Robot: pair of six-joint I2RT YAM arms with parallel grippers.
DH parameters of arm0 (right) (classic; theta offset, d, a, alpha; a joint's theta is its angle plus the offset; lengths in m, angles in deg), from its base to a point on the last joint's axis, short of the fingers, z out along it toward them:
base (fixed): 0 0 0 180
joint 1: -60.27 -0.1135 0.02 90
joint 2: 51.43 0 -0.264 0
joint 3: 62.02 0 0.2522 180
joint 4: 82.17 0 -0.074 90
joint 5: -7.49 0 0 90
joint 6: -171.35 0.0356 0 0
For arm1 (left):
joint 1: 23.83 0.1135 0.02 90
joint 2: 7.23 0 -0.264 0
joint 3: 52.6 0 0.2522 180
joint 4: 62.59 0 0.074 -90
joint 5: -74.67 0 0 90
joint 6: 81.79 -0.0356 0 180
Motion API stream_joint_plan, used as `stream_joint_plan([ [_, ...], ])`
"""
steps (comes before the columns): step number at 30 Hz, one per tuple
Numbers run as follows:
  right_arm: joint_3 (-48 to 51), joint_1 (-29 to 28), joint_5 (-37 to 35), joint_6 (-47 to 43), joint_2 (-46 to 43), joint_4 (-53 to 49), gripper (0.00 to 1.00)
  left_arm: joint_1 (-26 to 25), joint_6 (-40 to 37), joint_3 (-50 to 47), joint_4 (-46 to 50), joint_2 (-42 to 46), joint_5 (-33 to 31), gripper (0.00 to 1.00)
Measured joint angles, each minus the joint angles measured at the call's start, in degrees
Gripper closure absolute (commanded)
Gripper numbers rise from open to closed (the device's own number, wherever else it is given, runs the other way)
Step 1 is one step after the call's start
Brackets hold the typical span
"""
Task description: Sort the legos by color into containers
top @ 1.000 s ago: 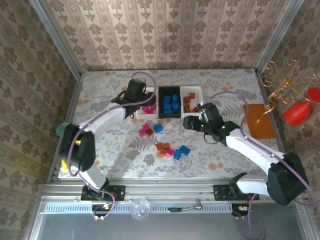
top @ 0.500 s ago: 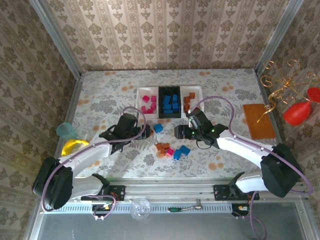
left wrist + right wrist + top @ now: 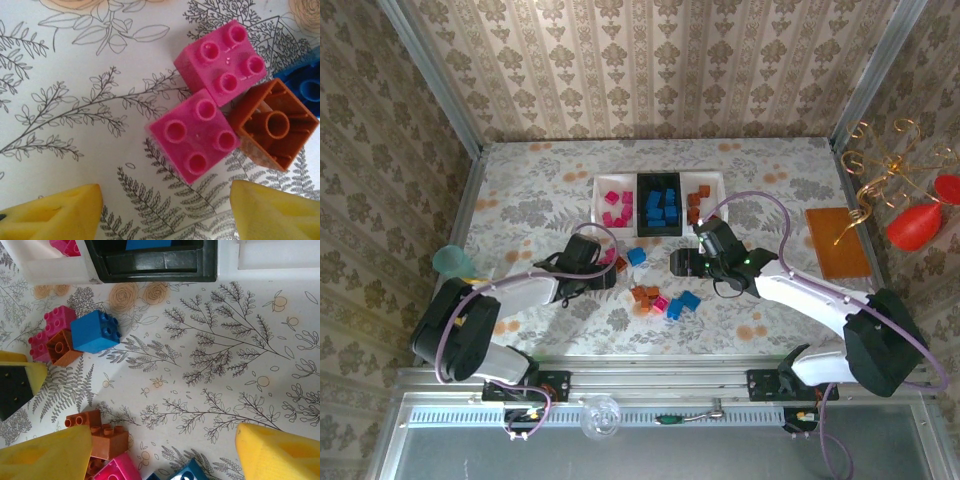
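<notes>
Lying nearest the arm bases, a small heap of orange-brown, magenta-pink and blue plastic toy bricks (image 3: 662, 299) rests on the flower-printed counter (image 3: 530, 200). Just beyond it, the left end effector (image 3: 165, 200) stands open and grips nothing; before it two magenta-pink bricks (image 3: 195, 142) touch an upturned orange-brown brick (image 3: 274, 125). The right end effector (image 3: 165, 440) is wide open and empty too, with a single blue brick (image 3: 95, 331) ahead. Farthest, the left white rectangular tray (image 3: 597, 200) holds pink bricks, the black middle tray (image 3: 640, 205) blue ones, and the right white tray (image 3: 712, 182) orange-brown ones.
</notes>
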State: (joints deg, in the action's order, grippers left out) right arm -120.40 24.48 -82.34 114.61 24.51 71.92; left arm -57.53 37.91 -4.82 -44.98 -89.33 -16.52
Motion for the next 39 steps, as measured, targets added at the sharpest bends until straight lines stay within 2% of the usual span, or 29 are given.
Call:
stream_joint_plan([
  [11,0.0,0.0,-1.1,0.0,-0.6,-0.1,0.23,0.0,-2.8,6.2,-1.6,-5.4,-0.9,0.40],
  [16,0.0,0.0,-1.2,0.0,-0.7,-0.1,0.23,0.0,-4.0,7.0,-1.7,-7.5,-1.7,0.53],
  [20,0.0,0.0,-1.4,0.0,-1.1,-0.3,0.23,-0.7,-4.0,6.8,-1.7,-7.4,-2.6,0.52],
  [23,0.0,0.0,-1.4,0.0,-1.3,-0.3,0.23,-1.3,-4.0,5.5,-1.6,-6.4,-3.3,0.56],
  [27,0.0,0.0,-1.4,0.0,-1.3,-0.3,0.23,-1.4,-3.8,3.7,-0.5,-4.2,-3.8,0.42],
  [31,0.0,0.0,-1.4,0.0,-1.3,-0.3,0.23,-1.5,-3.4,2.2,0.5,-1.7,-4.2,0.40],
  [39,0.0,0.0,-1.4,0.0,-1.3,-0.3,0.23,-2.0,-2.7,2.1,-0.6,-4.0,-4.7,0.55],
])
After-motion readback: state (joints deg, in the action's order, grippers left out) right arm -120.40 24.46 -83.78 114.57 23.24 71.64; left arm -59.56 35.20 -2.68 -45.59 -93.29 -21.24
